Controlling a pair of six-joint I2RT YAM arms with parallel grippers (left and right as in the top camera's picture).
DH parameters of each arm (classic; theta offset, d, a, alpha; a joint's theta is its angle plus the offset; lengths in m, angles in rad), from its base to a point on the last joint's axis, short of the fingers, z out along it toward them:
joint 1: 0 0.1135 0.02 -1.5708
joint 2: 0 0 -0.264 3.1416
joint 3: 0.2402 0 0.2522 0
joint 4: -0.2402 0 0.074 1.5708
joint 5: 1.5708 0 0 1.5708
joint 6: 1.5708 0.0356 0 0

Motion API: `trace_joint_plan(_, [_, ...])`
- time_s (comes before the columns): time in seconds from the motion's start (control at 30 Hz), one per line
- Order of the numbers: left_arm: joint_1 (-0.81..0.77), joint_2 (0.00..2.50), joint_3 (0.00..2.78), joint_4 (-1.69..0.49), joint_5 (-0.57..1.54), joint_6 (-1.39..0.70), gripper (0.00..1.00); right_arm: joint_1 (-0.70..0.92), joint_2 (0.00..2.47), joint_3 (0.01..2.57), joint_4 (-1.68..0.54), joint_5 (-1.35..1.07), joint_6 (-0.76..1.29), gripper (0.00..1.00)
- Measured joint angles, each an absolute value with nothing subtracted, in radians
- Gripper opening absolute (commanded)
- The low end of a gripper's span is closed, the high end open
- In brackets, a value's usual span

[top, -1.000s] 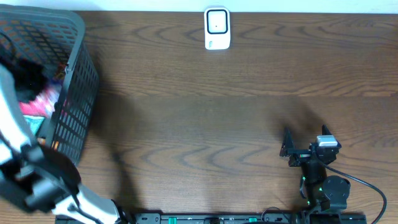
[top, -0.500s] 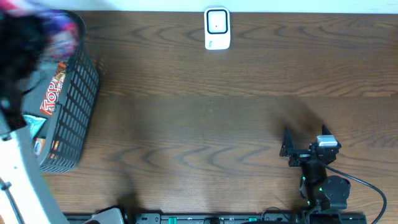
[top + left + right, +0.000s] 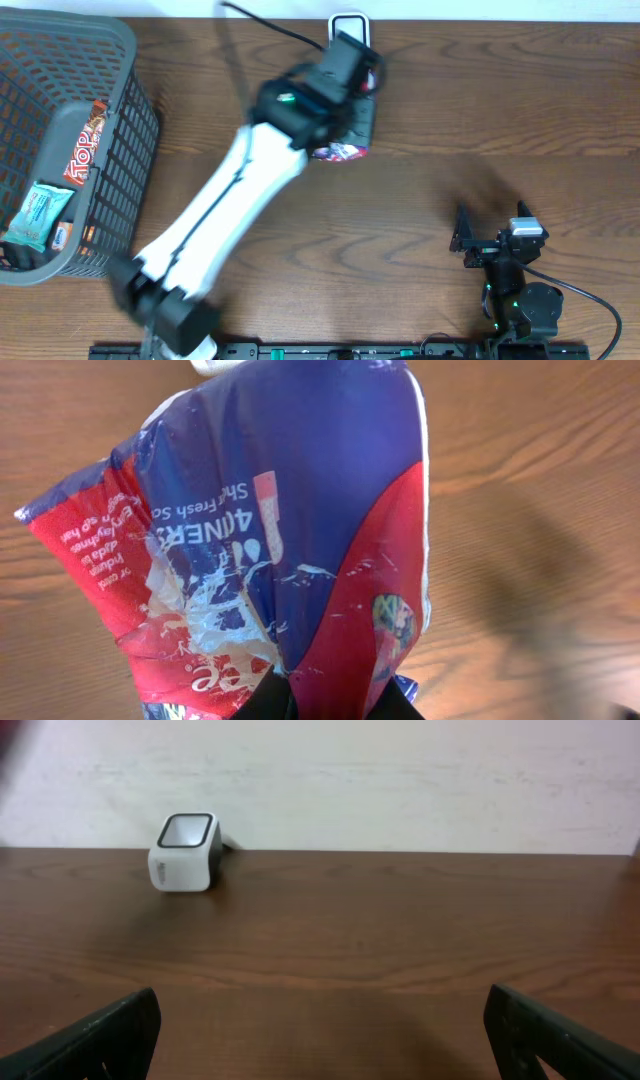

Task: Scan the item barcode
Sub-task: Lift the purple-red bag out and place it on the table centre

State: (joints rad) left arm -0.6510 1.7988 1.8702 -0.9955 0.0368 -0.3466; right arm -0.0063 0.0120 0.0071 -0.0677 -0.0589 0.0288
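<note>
Item: blue-and-red crinkled foil snack bag [image 3: 290, 530], clamped in left gripper [image 3: 352, 115], hanging below it, just before small white box scanner [image 3: 183, 853]. Step: presenting; next, barcode must face scanner. Right gripper [image 3: 463, 240] wide, empty.

The snack bag [image 3: 290, 540] is deep blue and red, with white lettering and a white splash print. The desk [image 3: 420, 190] is dark brown with a wavy wood grain. The scanner [image 3: 183, 852] is white with a dark-framed window. The basket [image 3: 125, 140] is a grey lattice. Inside it, a bar wrapper [image 3: 85, 150] is mostly orange and a packet [image 3: 40, 212] is teal. The left arm [image 3: 225, 210] is white with black joints.
</note>
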Motion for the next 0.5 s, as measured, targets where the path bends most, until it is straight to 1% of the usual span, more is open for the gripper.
trace_joint_plan(0.03, [-0.668, 1.851, 1.870, -0.986, 0.020, -0.353, 0.08, -0.006, 0.012, 0.007, -0.068, -0.059, 0.029, 0.99])
trace_joint_plan(0.07, [-0.679, 1.890, 1.870, -0.979, 0.013, -0.363, 0.11, -0.006, 0.012, 0.007, -0.068, -0.059, 0.029, 0.99])
trace_joint_plan(0.13, [-0.696, 1.961, 1.870, -0.961, 0.002, -0.389, 0.37, -0.006, 0.012, 0.007, -0.068, -0.059, 0.029, 0.99])
trace_joint_plan(0.17, [-0.701, 1.998, 1.870, -0.949, -0.002, -0.410, 0.59, -0.006, 0.012, 0.007, -0.068, -0.059, 0.029, 0.99])
trace_joint_plan(0.2, [-0.702, 2.020, 1.869, -0.940, -0.007, -0.419, 0.72, -0.006, 0.012, 0.007, -0.068, -0.059, 0.029, 0.99])
trace_joint_plan(0.33, [-0.699, 2.066, 1.869, -0.919, -0.016, -0.449, 0.82, -0.006, 0.012, 0.007, -0.068, -0.059, 0.029, 0.99])
trace_joint_plan(0.5, [-0.656, 2.012, 1.871, -0.945, -0.025, -0.445, 0.84, -0.006, 0.012, 0.007, -0.068, -0.059, 0.029, 0.99])
